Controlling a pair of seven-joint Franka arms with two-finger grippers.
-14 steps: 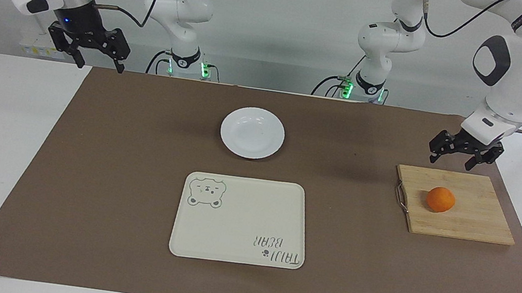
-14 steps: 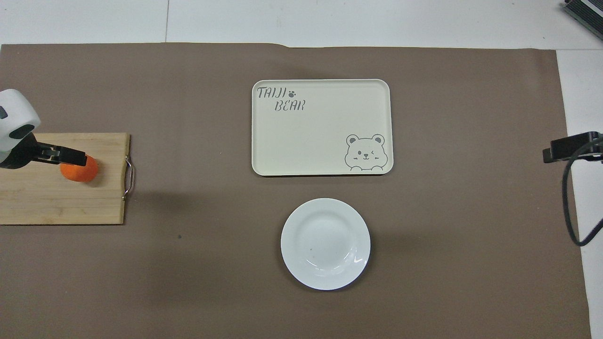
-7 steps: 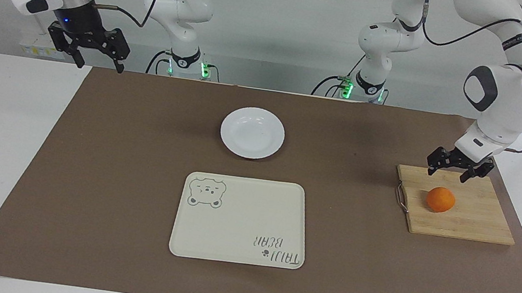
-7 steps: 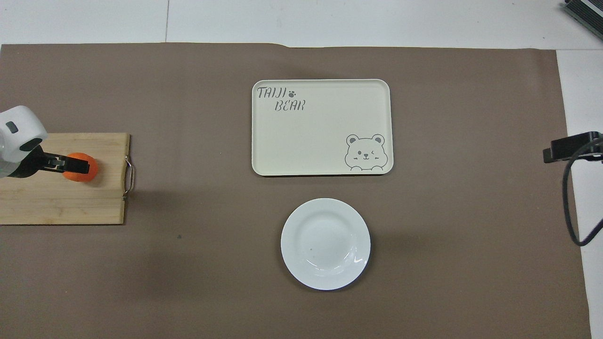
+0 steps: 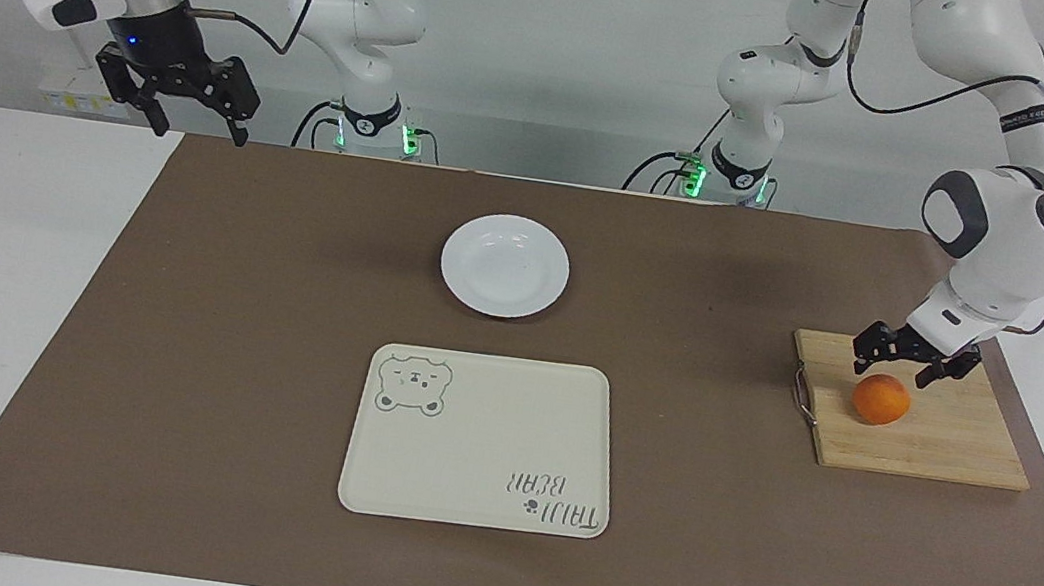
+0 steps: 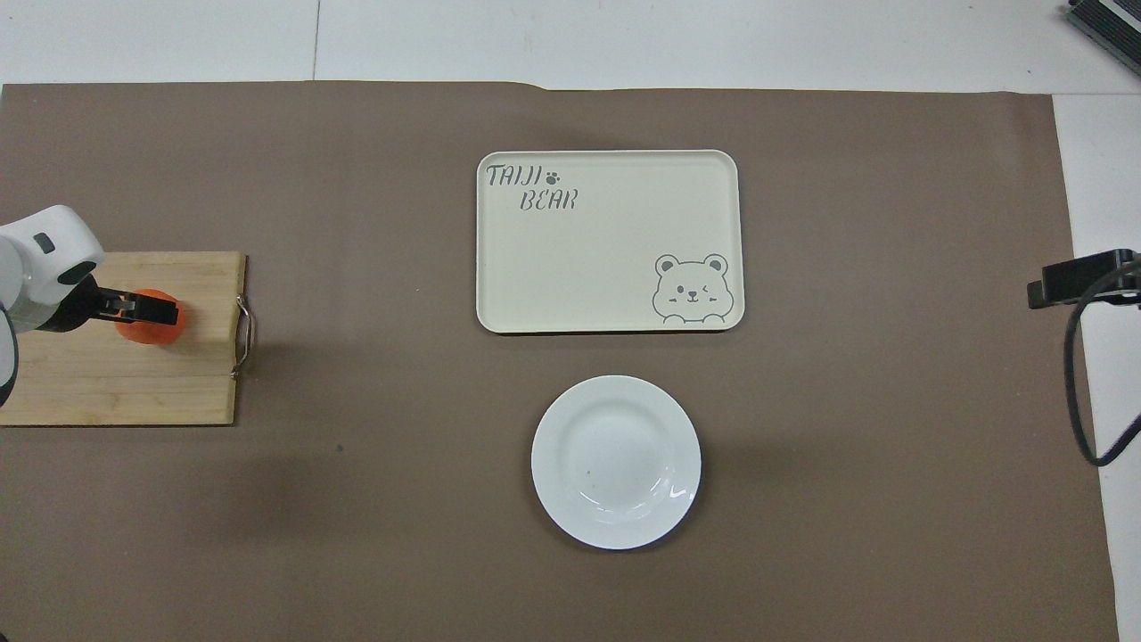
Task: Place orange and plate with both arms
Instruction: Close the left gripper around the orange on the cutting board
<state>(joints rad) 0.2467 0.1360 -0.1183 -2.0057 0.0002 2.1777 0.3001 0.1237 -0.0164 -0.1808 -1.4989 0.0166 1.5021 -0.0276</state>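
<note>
Facing view, one moment catalogued.

Item: the orange (image 5: 880, 399). Sits at right of frame on the wooden cutting board (image 5: 945, 450), not yet lifted. In the overhead view it shows at left of frame, partly covered by the gripper above it.

Item: the left gripper (image 5: 912, 361). Jaws spread wide and holding nothing, poised well above the orange. Over the last second it has come down from a spot above the upper edge of the board to hang high over the fruit. There is no contact yet. Judgement: this is still the approach, and a good deal more descent, then closing, would give the first grasp.

Item: the plate (image 5: 505, 265). Centre of frame, slightly above the middle, resting on the brown mat (image 5: 173, 338). Unmoved and untouched.

Item: the cream tray (image 5: 482, 441) with bear drawing. Below the plate in frame, nothing on it. Unmoved.

Item: the right gripper (image 5: 184, 90). Upper left of frame, raised over the mat's corner, jaws open and holding nothing. It waits, unchanged over the last second.

Status, as a judgement: the task is at its beginning, with neither orange nor plate yet picked up. A round fruit may roll if the fingers close off-centre.
</note>
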